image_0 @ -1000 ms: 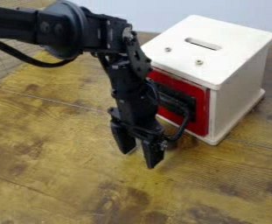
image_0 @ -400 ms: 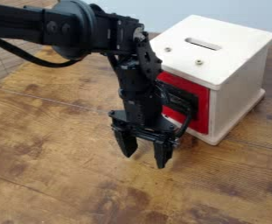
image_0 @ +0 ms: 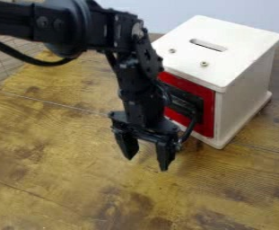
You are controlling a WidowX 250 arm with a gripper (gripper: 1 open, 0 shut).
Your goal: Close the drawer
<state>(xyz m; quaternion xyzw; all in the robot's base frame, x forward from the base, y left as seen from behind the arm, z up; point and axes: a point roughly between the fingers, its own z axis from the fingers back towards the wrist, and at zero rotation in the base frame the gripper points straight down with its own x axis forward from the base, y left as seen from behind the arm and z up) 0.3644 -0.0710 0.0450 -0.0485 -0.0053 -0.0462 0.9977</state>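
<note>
My gripper [image_0: 146, 152] hangs wide open, empty, tips down near the table [image_0: 57, 180], just in front of the red drawer [image_0: 185, 101] in the box [image_0: 231, 67]. Since earlier it rolled slightly.

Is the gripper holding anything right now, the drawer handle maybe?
Nothing is held. The gripper hangs open, fingers pointing down at the wooden table, in front of the red drawer; nothing sits between its fingers.

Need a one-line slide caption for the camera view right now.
Open gripper pointing down at the wooden table, in front of the red drawer of the cream-white box.
</note>
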